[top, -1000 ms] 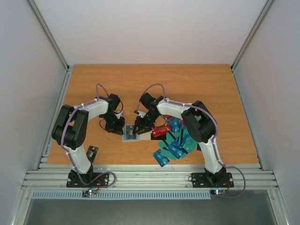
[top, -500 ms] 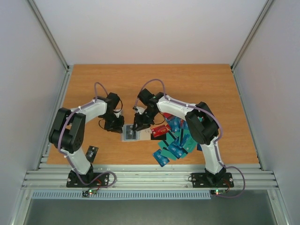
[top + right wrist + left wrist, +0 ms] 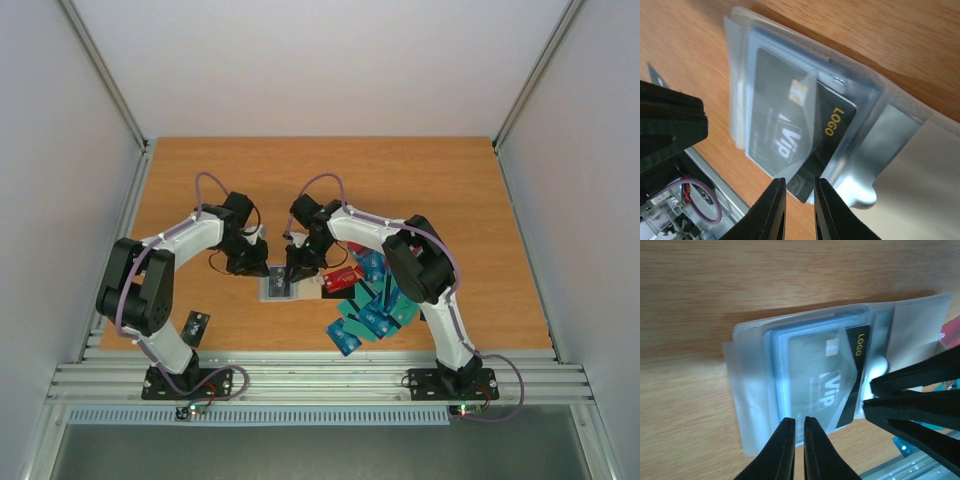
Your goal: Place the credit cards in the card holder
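Note:
The card holder (image 3: 279, 287) lies open on the table between both grippers; its clear sleeves (image 3: 747, 390) and beige flap (image 3: 925, 170) show in the wrist views. A black "Vip" credit card (image 3: 861, 352) sits partly inside a sleeve, its "LOGO" end (image 3: 837, 120) sticking out. My left gripper (image 3: 795, 422) is shut, tips at the sleeve's near edge; whether it pinches the sleeve is unclear. My right gripper (image 3: 799, 182) stands narrowly open, the black card's corner showing between its tips. More credit cards (image 3: 372, 305), teal, blue and red, lie piled to the right.
A red card (image 3: 343, 279) lies just right of the holder. A small black object (image 3: 196, 325) rests near the left arm's base. The aluminium rail (image 3: 320, 372) runs along the table's near edge. The right gripper's fingers (image 3: 912, 375) cross the left wrist view.
The right jaws have narrowed around the black card's corner. The left gripper has shifted slightly toward the far side, and the left arm's elbow has swung outward to the left.

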Robot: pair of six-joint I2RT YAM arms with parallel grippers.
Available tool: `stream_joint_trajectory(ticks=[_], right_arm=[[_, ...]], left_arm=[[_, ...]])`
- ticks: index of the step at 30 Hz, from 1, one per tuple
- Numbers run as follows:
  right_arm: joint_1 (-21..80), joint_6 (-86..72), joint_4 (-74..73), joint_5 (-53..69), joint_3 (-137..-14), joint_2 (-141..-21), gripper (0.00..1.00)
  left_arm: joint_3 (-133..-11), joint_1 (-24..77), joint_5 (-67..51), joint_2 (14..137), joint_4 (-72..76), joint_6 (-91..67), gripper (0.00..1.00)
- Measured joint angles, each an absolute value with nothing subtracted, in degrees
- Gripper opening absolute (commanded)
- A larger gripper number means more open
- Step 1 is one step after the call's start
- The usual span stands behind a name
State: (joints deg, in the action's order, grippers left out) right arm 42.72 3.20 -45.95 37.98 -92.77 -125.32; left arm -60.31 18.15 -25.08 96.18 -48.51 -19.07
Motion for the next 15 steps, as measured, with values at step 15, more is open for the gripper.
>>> stream_joint_trajectory(ticks=[15], right_arm=[[42.68,4.05,-45.89,37.8,-92.77,-127.92,0.04]], left_arm=[[-60.27,18.13,-29.19,97.36,-45.06,-19.92,0.09]])
